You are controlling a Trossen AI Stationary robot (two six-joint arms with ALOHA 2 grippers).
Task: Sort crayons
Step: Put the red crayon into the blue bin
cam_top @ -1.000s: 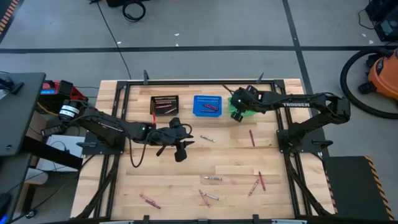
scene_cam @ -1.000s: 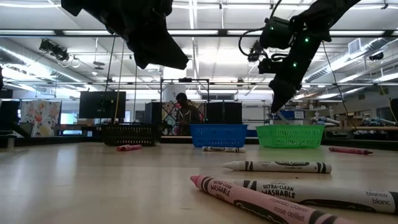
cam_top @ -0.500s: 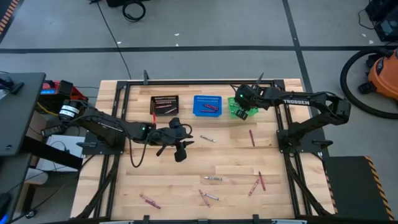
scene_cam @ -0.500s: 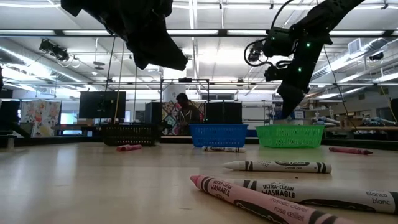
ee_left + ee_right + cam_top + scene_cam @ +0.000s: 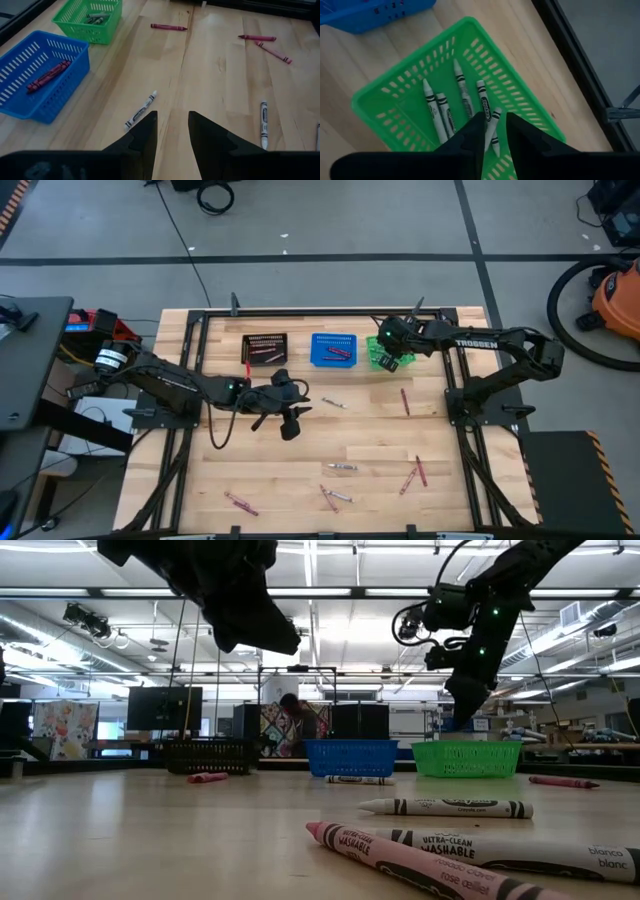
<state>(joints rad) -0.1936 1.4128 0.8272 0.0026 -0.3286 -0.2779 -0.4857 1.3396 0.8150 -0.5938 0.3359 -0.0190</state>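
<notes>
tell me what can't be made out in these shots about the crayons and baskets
- Black mesh basket, high view: contents too small to count.
- Green mesh basket, right wrist view: right gripper hides part of one pale crayon; held or released, unclear.
- Blue mesh basket, left wrist view: cut off by the picture's edge.
- Low view: basket walls hide their contents.

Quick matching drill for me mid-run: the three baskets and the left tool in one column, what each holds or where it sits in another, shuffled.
Things:
1. green basket
2. blue basket
3. black basket
4. left tool

States:
A. open over bare table, near a white crayon
B. holds white crayons, right tool above it
C. holds dark red crayons
D. farthest toward the left arm's side of the row

Pairs: 1-B, 2-C, 3-D, 4-A
</notes>
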